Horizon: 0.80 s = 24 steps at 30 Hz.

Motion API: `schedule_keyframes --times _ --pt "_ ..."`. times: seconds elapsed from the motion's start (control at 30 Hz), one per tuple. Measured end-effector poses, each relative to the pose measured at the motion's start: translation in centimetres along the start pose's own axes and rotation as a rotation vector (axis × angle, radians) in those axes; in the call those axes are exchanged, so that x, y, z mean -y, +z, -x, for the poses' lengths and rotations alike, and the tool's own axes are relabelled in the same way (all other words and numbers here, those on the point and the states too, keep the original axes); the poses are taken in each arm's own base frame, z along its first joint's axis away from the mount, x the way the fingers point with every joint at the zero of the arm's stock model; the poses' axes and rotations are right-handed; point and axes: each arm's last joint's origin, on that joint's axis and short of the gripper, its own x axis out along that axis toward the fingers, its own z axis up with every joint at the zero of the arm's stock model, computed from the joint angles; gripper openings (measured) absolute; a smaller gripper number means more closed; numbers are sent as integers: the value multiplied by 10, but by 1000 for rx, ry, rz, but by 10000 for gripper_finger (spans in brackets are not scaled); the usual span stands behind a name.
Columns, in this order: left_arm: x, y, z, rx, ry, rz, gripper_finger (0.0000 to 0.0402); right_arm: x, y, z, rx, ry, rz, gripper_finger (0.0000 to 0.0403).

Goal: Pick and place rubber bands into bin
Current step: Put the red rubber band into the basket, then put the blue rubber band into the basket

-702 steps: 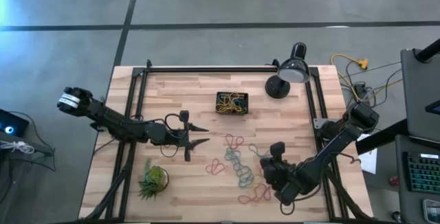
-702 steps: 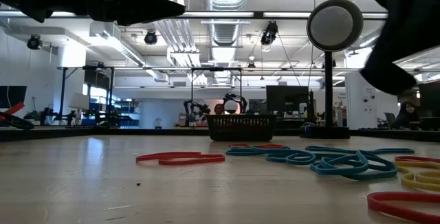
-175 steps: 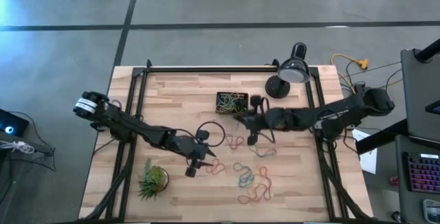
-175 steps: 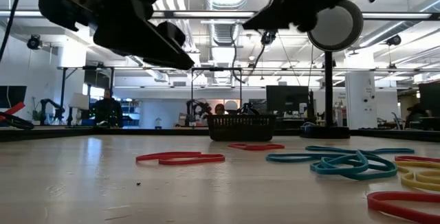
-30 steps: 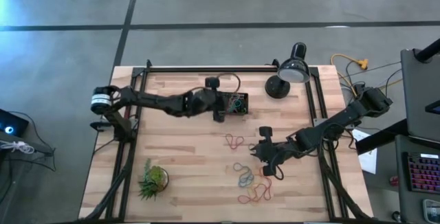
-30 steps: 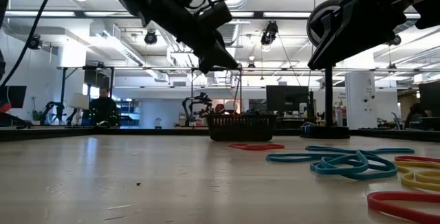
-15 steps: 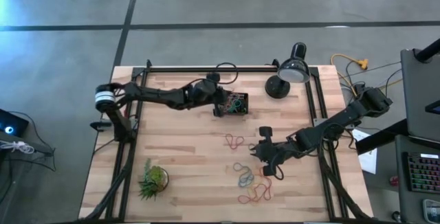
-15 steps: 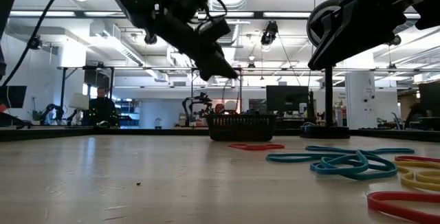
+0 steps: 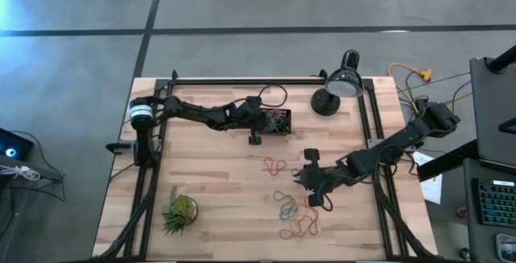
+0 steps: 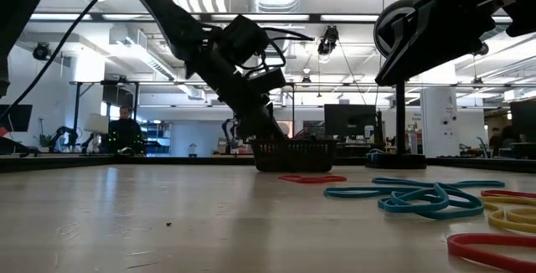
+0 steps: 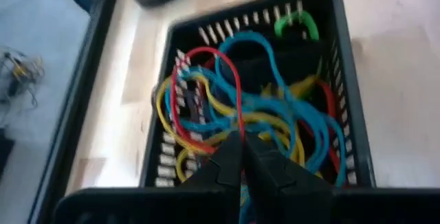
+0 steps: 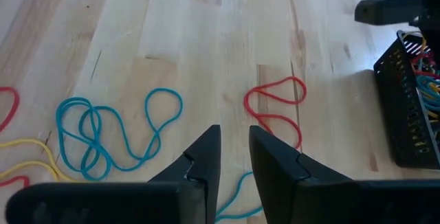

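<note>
rubber bands (image 11: 254, 107) in bin (image 11: 354, 93), clenched left pincer (image 11: 242, 157) just above (empty)

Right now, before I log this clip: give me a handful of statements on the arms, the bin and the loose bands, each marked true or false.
1. The left gripper is shut, over the small black slotted bin. True.
2. The bin is empty. False: it holds tangled blue, yellow, red and green rubber bands.
3. The right gripper grips a blue band. False: its fingers stand slightly apart with nothing between them, above the wooden table.
4. A red figure-eight rubber band lies on the table ahead of the right gripper. True.
5. The black desk lamp stands beside the green plant. False: the spiky green plant is at the opposite corner.
</note>
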Motion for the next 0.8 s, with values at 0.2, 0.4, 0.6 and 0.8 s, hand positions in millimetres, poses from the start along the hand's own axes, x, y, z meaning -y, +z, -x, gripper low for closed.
schedule_keyframes --times 0.2,0.4,0.6,0.8 --pt "-6 5 1 -19 2 52 0 0 -1 0 -1 0 1 70" --pt "-8 13 4 -23 -77 50 16 0 -1 0 -4 0 1 65" --pt "-11 17 5 -44 -96 52 84 0 -2 -1 -6 -1 2 69" --pt "-17 32 18 -17 -84 73 134 1 -10 -3 -28 -8 3 75"
